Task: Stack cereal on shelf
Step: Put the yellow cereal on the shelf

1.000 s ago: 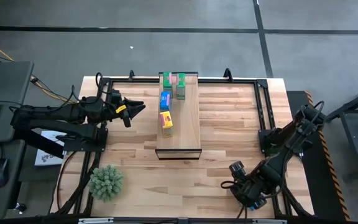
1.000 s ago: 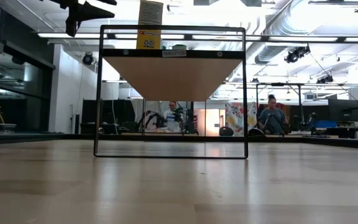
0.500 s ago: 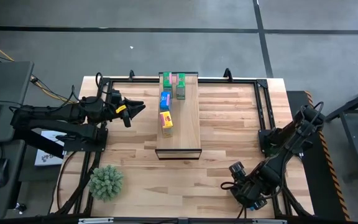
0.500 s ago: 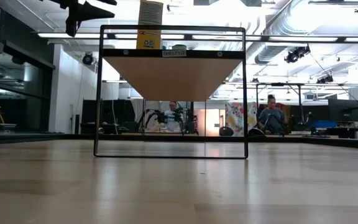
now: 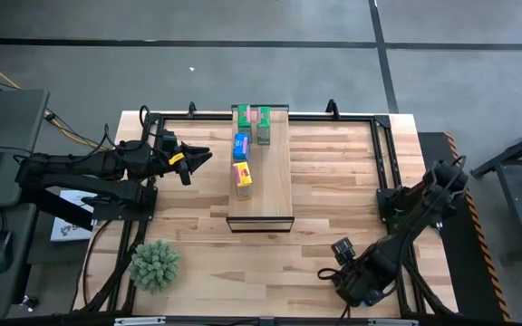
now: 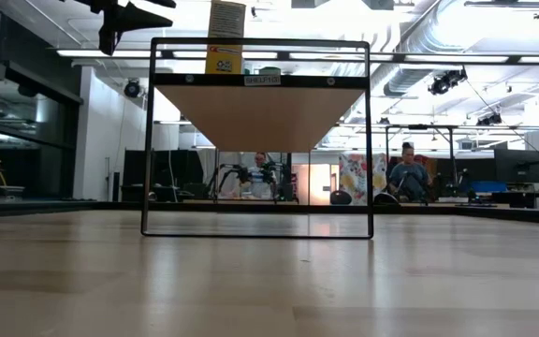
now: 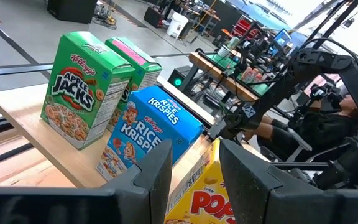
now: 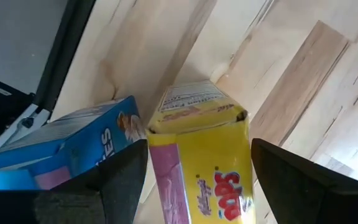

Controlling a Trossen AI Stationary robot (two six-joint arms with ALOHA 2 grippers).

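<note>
my right pincer (image 8: 194,186), lower right in the high view, sits spread around a yellow cereal box (image 8: 197,155) on the tabletop (image 5: 333,181), well away from the shelf (image 5: 270,195), and an off-center pinch might tip it.

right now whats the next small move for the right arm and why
Probably ease the right gripper down over the yellow box and close: its fingers straddle that box and look open, the blue box lies right beside it, and four boxes already stand on the shelf.
</note>
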